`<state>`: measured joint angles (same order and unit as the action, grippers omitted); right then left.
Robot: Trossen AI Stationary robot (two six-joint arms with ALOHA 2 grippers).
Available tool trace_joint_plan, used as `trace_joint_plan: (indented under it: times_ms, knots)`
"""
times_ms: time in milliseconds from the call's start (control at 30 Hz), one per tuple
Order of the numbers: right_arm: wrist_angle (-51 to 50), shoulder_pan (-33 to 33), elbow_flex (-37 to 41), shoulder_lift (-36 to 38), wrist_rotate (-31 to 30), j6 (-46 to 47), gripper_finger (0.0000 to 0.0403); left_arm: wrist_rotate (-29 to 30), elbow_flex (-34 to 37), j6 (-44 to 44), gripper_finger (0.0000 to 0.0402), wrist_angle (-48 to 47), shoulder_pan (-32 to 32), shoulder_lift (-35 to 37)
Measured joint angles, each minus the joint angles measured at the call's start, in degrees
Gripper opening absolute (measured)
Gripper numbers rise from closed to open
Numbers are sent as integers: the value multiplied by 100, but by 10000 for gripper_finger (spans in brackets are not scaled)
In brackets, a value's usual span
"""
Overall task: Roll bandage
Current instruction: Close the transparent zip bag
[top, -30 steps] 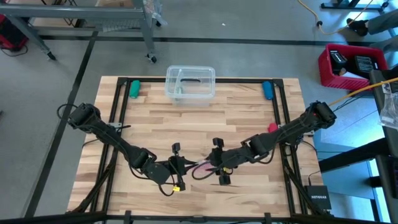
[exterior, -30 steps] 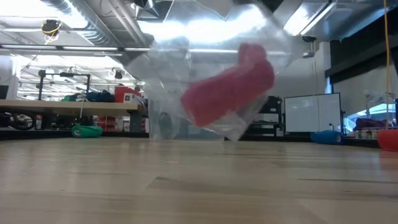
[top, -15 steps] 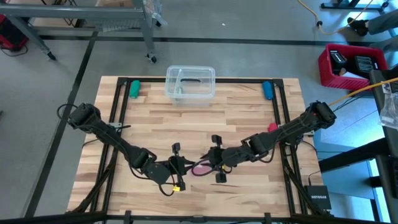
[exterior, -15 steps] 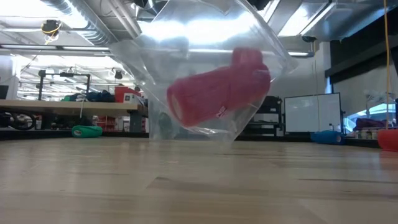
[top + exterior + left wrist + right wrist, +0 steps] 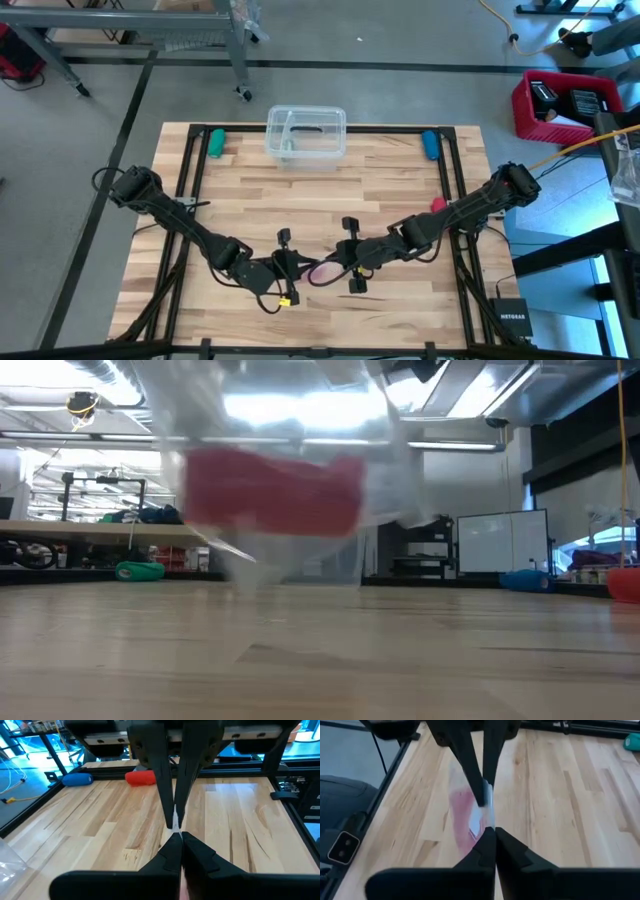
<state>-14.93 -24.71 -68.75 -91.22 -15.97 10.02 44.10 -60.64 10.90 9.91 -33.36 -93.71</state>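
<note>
Both my pincers, left pincer (image 5: pixel 296 268) and right pincer (image 5: pixel 338 265), pinch the clear wrapper (image 5: pixel 290 470); the bandage (image 5: pixel 272 492) inside remains bagged, rolling unstarted.

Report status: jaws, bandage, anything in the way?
Left gripper and right gripper jaws shut on clear wrapper, meeting mid-table. Pink bandage inside wrapper, off the table. Nothing in the way.

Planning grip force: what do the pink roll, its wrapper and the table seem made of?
Bandage: looks like soft woven fabric, matte pink-red. Wrapper: thin clear plastic film, glossy and see-through. Table: pale wooden planks, smooth, with visible grain.
</note>
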Motion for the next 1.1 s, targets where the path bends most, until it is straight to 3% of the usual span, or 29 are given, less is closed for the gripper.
trace_joint_plan:
  times_ms: [300, 500, 667, 867, 1100]
  knots:
    - [650, 0, 510, 0, 4, 158, 17, -1, 0, -35, 0, 2, -4, 0]
    - [316, 0, 537, 7, 212, 355, 25, 2, 0, -31, 0, -15, -2, 0]
    - [-368, -2, 372, 45, 641, 502, 78, 2, 0, -28, 0, -23, -2, 0]
    - [122, 0, 372, -126, 546, 180, 150, 2, 0, -55, 0, -26, -2, 0]
    - [1, -2, 372, -367, 161, -112, 145, 2, 0, -59, 0, -30, -2, 0]
